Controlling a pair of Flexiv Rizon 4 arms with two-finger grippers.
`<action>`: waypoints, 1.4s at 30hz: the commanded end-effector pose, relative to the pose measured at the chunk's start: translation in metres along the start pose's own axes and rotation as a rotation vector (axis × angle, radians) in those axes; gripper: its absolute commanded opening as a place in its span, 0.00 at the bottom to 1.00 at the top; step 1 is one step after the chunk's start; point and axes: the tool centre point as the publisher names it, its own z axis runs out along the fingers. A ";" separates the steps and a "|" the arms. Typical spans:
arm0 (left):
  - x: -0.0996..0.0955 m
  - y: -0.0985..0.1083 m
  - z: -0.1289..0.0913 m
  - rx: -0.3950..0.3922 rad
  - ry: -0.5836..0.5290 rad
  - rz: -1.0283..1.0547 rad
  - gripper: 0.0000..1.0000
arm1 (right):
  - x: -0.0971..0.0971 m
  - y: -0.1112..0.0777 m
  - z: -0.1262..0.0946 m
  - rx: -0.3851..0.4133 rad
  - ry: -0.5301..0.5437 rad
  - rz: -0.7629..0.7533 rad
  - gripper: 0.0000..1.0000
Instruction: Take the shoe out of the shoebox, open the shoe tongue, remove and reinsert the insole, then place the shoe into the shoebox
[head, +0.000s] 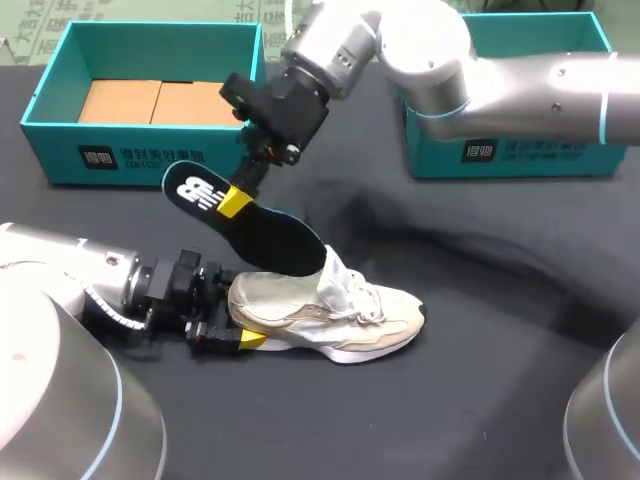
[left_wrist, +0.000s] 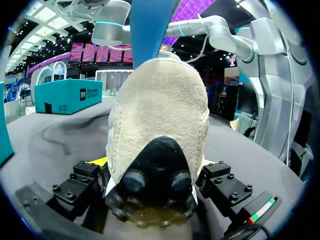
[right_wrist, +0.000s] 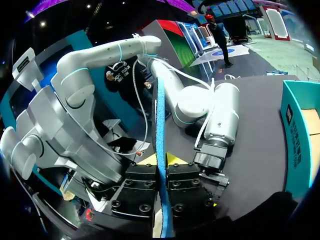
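Exhibition hall, seemingly: display screens (left_wrist: 97, 52).

Tabletop (head: 480, 330): black cloth cover. Far left corner: one open teal shoebox (head: 60, 150), brown card (head: 160, 102) lining its floor; far right corner: a second teal box (head: 520, 160), partly hidden. Middle, towards the near edge: one cream shoe (head: 340, 315), upright on its sole, toe towards the right edge.

The end effector (left_wrist: 152, 171) clamps the heel of the shoe (left_wrist: 157, 115), one finger pressed against each side. The heel is beige suede with a black tab. A blue insole (left_wrist: 150, 30) rises from the shoe's opening. A teal shoebox (left_wrist: 67, 95) stands on the dark bench (left_wrist: 55, 137), well ahead and off to one side.
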 end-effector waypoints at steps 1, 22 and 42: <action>0.000 0.001 0.001 -0.001 -0.001 0.000 0.00 | 0.027 -0.013 -0.003 -0.043 -0.084 -0.003 0.00; 0.000 0.001 0.001 -0.001 -0.001 0.000 0.00 | 0.077 0.028 -0.048 -0.341 -0.240 -0.102 0.00; 0.000 0.001 0.001 -0.001 -0.001 0.000 0.00 | 0.109 0.018 -0.080 -0.518 -0.327 -0.031 0.00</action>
